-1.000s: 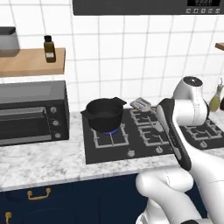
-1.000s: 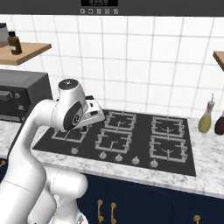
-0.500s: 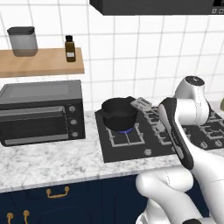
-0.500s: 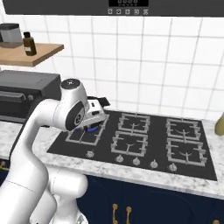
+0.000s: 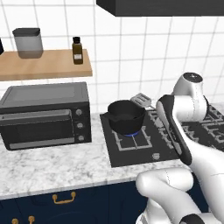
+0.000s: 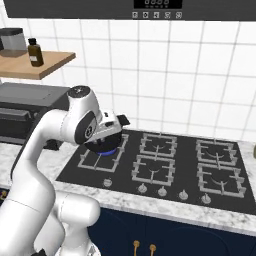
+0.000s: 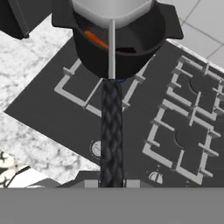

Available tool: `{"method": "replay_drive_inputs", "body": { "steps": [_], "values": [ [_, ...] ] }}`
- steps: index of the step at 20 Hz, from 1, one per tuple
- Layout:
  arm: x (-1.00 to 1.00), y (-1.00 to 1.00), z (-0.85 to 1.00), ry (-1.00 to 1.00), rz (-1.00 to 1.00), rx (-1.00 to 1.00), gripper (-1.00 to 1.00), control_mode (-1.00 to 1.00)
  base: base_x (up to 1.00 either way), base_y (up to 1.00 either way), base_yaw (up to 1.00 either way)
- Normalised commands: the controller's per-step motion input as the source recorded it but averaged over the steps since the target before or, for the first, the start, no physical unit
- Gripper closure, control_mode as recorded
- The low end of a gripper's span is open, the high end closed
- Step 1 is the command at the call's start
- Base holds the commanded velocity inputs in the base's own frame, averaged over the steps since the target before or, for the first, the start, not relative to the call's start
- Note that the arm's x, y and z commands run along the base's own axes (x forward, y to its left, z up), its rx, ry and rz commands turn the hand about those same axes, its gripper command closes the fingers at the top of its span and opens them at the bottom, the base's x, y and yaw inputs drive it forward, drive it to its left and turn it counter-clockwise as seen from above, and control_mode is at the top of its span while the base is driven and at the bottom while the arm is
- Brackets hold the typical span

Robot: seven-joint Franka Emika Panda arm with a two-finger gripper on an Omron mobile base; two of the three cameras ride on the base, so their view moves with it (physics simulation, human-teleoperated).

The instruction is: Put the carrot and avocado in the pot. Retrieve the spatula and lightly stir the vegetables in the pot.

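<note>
Matte-black, the pot [image 5: 126,115] sits on the front-left burner of the hob [image 6: 165,165], and we see the carrot [image 7: 96,38] lying inside it. We find the gripper [image 7: 112,181] clamped on the spatula [image 7: 111,105], whose grey blade hangs over the pot's mouth.

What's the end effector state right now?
End effector: closed on the spatula handle, blade over the pot.

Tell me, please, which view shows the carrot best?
The hand view: the carrot lies as an orange sliver inside the pot, behind the spatula. From the left base view the pot's wall hides it; in the right base view the arm covers the pot.
</note>
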Motion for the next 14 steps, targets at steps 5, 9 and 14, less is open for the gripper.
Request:
{"method": "replay_drive_inputs", "body": {
  "steps": [5,9,14],
  "values": [
    [0.26,-0.4,0.59,0.04,0.05,-0.41,1.0,-1.0,0.0,0.0,0.0],
    [0.19,-0.43,0.65,0.07,0.02,-0.43,1.0,-1.0,0.0,0.0,0.0],
    [0.38,-0.11,0.27,0.14,0.0,-0.11,1.0,-1.0,0.0,0.0,0.0]
  ]
}}
